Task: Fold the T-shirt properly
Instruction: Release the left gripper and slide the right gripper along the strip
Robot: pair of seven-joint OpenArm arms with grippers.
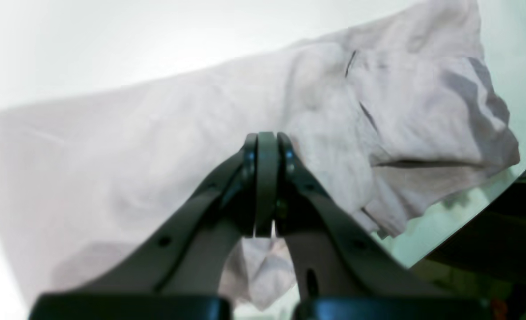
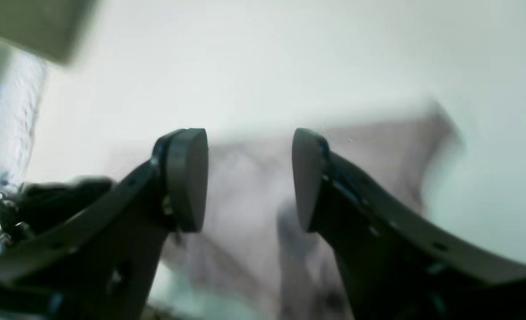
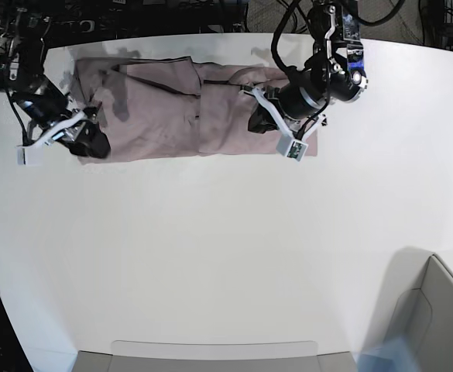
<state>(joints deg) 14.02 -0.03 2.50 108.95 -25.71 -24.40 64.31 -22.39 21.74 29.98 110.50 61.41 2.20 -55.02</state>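
I am working at the far edge of the white surface (image 3: 226, 256), where the T-shirt (image 3: 164, 105) is lying in a long, already narrowed band, creased and lumpy toward the end on my left side; my left gripper (image 3: 266, 116) is hovering above that end with its fingers (image 1: 267, 178) pressed together, and in the left wrist view cloth is lying well below the tips, with no fold pinched between them; my right gripper (image 3: 83, 136) is hovering at the opposite end with its fingers (image 2: 187, 178) standing apart and nothing between them, the cloth lying below the gap. To do this step well, I am judging that both ends need an equal grip before anything is lifted; I should be lowering both sides squarely over the corners, catching every layer, then carrying both ends together so the band is folding evenly and not twisting; the wrinkled end could drag unevenly.
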